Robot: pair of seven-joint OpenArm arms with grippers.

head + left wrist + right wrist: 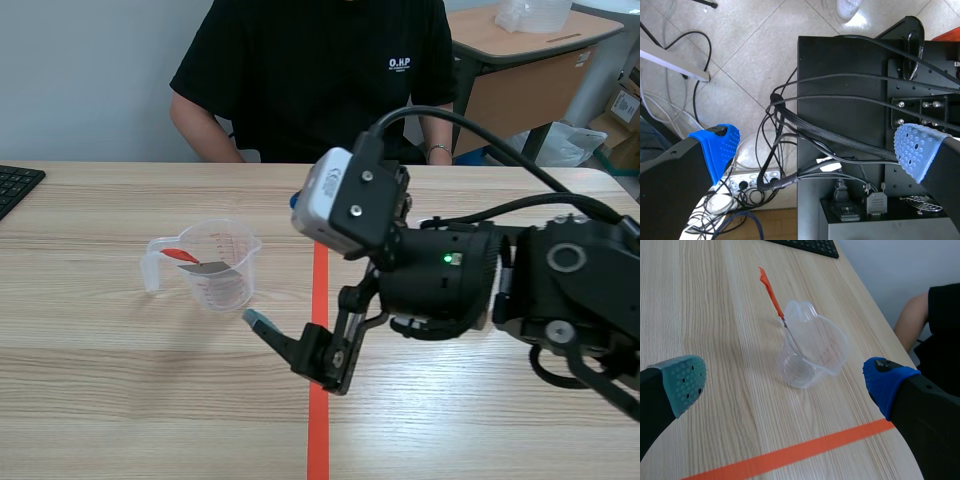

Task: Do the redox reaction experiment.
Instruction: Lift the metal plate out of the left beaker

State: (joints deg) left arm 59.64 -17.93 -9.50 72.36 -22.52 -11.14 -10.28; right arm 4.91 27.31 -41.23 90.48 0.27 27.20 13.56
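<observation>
Right claw (785, 384) wide open, empty, hovering just short of cup (812, 352). Cup upright on table (100, 400), left of tape (318, 420), orange-handled tool (769, 287) leaning inside. Looks thin, light, tippy: pinch wall gently, clear of tool. Left claw (817, 149) open, empty, off table.

right arm (450, 285) is chunky black, white-grey camera box (330, 200) with two screws (354, 210) behind the jaws, tiny green light (447, 258), fat black cable (480, 128), pads (685, 382) teal and blue
</observation>
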